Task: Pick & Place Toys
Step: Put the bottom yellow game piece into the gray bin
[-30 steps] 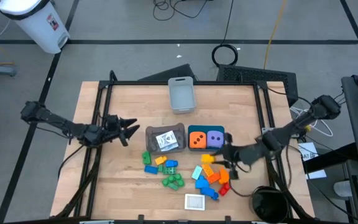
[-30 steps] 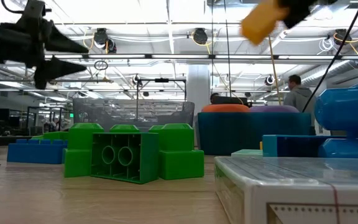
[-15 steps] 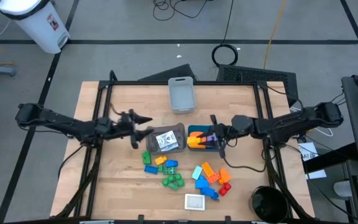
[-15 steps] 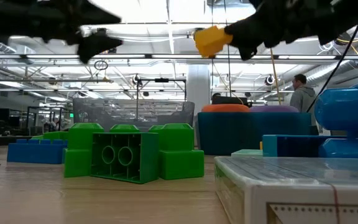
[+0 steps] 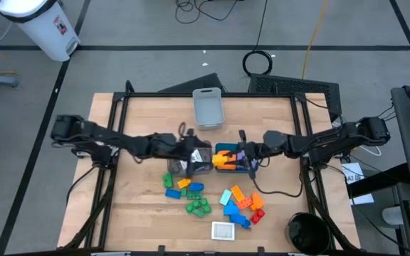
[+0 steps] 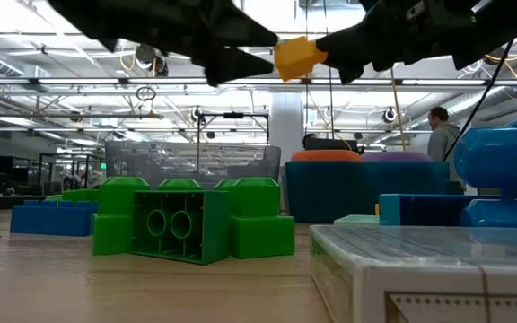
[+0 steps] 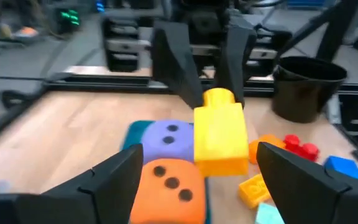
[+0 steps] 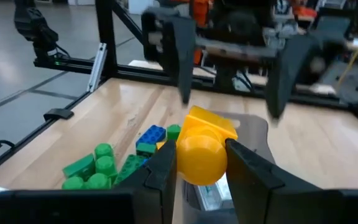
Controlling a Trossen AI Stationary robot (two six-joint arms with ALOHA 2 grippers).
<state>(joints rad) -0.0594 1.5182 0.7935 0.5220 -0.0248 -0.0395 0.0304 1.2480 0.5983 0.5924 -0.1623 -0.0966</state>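
Wooden table (image 5: 141, 206), mid-air handover above the bins.
Your right gripper (image 5: 228, 160) clamps the yellow brick (image 7: 219, 134); left gripper (image 7: 201, 180) spread apart. Rigid, light, slick plastic: pinch its flat sides.

We see a wooden worktop (image 5: 141, 206) carrying a pale grey bin (image 5: 208, 108), a grey bin (image 5: 191, 161), a teal bin (image 5: 228, 148), scattered bricks (image 5: 239, 202) and a white-edged card (image 5: 223, 230).

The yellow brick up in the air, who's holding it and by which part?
The right gripper holds the yellow brick by its studded end. The left gripper is open around its other end, not gripping.
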